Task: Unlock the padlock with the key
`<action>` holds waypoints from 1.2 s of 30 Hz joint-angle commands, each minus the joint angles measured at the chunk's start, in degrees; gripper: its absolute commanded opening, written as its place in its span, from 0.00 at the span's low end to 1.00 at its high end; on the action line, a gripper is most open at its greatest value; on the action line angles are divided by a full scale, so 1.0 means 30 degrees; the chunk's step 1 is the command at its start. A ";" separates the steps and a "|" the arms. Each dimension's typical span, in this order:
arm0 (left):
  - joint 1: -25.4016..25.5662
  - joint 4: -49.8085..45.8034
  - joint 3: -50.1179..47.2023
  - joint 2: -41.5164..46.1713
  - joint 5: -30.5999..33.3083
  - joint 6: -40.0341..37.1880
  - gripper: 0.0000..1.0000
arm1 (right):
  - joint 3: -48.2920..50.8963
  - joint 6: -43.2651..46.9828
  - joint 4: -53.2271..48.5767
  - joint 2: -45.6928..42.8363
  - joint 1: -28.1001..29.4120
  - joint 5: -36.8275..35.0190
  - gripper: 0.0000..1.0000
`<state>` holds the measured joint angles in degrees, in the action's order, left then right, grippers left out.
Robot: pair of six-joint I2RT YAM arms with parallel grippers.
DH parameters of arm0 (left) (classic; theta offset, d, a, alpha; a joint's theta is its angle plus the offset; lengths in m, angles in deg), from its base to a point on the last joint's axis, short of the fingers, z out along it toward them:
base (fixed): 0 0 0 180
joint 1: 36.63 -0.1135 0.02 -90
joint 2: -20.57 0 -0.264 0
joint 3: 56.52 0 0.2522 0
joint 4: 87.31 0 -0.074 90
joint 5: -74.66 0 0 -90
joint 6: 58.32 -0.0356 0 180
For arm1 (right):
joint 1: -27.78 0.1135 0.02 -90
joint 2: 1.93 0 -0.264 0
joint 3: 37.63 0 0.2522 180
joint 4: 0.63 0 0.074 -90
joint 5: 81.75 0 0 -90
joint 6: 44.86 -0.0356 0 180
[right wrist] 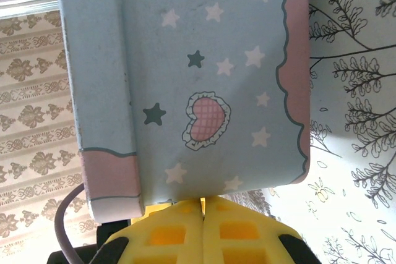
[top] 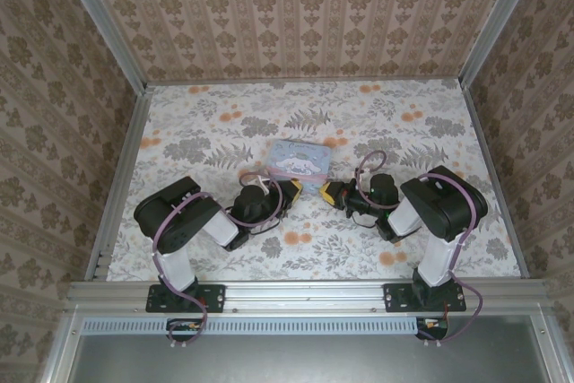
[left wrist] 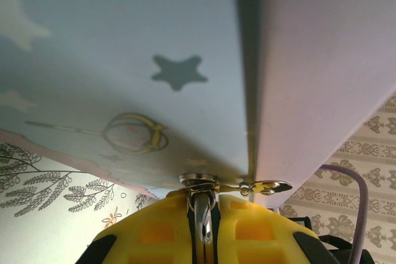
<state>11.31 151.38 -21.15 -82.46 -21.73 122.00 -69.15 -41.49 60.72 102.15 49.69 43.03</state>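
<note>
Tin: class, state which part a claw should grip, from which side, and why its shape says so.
Probably its two long side walls, coming from above: the tin lies flat, lid up, and those straight, parallel walls are its closer pair. Whether a claw opens that wide is unclear.

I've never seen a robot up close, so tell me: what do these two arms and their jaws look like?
Both the left arm and right arm have bulky black housings, a white lower segment and a black base plate bolted to a silver rail. A thin lilac cable loops along each. Their jaws are yellow plastic with a grid of square recesses.
</note>
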 commanded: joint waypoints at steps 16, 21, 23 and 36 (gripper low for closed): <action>-0.0088 0.0754 0.0444 -0.0200 -0.2699 -0.0526 0.00 | 0.0046 0.1396 -0.1188 -0.2501 0.1892 0.0346 0.00; -0.0130 0.0756 0.0438 -0.0178 -0.2820 -0.0487 0.00 | 0.0051 0.1341 -0.0925 -0.2043 0.2287 0.0047 0.00; -0.0190 0.0750 0.0412 -0.0142 -0.2849 -0.0488 0.00 | 0.0173 0.1279 -0.0687 -0.1973 0.2291 0.0034 0.00; -0.0483 0.0769 0.0135 0.0204 -0.3083 -0.0604 0.00 | 0.1604 0.1827 -0.1390 -0.2693 0.1837 -0.0520 0.00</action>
<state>10.46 151.40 -20.95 -82.59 -29.73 121.65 -65.04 -38.02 57.09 95.57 55.64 42.92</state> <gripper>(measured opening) 0.099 0.067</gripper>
